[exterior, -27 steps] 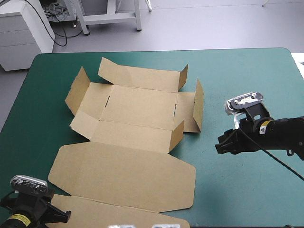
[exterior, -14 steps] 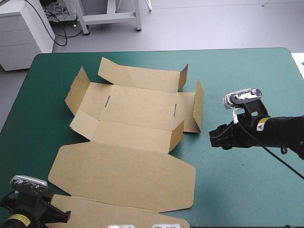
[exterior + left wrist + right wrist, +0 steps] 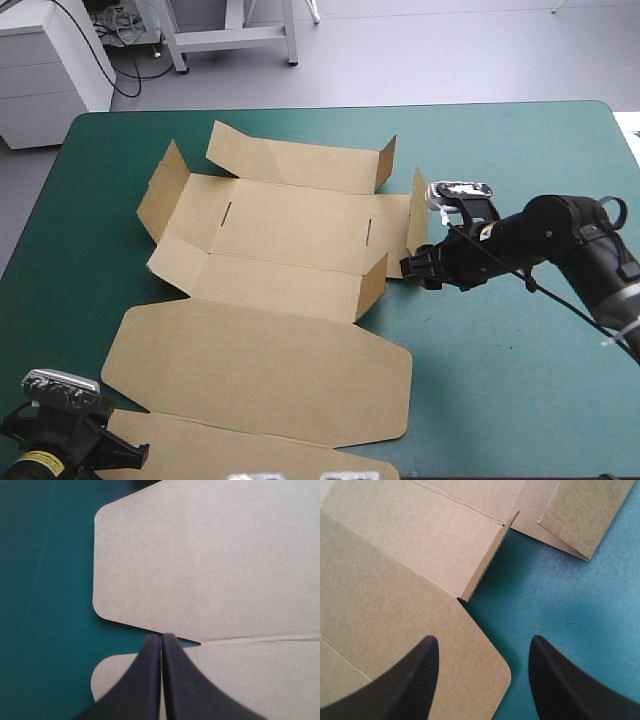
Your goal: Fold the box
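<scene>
Box [image 3: 290,230] — just beside right end effector [image 3: 412,268]

the box [image 3: 290,230] lies opened out on the left half of the table [image 3: 500,150], its base toward the far edge with flaps raised around it. the lid panel [image 3: 260,370] lies flat before the base, nearer the robot. the right gripper [image 3: 415,268] sits just beside the upright side flap [image 3: 418,225] at the box's right end; from its wrist, one finger is over the board and the other over bare table. the left gripper [image 3: 161,637] is at the near left corner, over the seam between the lid panel and the tuck flap [image 3: 230,450].
</scene>
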Robot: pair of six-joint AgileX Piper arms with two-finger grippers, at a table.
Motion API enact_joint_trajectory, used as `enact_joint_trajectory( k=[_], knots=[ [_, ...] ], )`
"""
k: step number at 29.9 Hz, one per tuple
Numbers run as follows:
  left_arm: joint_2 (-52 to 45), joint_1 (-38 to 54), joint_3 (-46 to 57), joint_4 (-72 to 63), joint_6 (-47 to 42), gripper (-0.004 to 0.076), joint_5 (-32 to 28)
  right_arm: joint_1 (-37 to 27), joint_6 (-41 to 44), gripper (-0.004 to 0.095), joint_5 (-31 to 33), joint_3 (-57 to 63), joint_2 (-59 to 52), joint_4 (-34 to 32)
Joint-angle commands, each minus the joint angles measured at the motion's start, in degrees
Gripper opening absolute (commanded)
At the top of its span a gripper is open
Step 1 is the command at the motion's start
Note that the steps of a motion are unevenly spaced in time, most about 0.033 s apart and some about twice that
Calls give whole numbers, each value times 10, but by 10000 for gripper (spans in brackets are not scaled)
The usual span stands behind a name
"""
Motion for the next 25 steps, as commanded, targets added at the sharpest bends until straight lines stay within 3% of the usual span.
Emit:
enact_joint_trajectory(
  k=[1, 17, 25],
  knots=[
    [9, 0, -12, -3, -3, -10, -33, -1, -7, 494, -32, -15, 14, 29],
    [9, 0, -12, -3, -3, -10, -33, -1, -29, 494, -96, -15, 116, 93],
    [9, 0, -12, -3, -3, -10, -33, 5, -27, 440, -103, -15, 151, 98]
  ],
)
